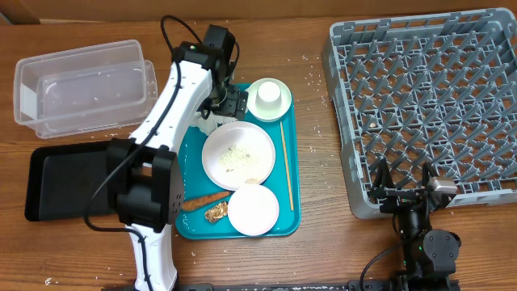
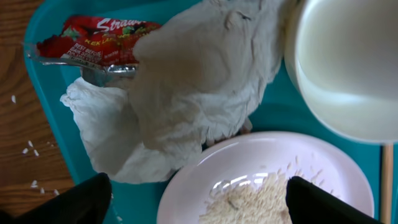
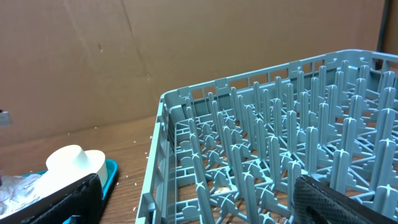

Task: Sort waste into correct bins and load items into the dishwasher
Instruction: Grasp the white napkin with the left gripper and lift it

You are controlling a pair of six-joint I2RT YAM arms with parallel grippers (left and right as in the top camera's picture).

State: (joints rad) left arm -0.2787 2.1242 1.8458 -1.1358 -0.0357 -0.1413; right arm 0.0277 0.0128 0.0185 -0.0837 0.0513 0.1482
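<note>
Dish rack (image 1: 420, 89) sits on wooden table (image 1: 323, 250); cardboard wall (image 3: 186, 50) behind.

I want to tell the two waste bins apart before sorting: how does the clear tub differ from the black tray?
The clear tub is see-through with tall walls; the black tray is opaque and shallow. The clear tub sits farther back, the black tray nearer the front. Both are rectangular, left of the teal tray.
</note>
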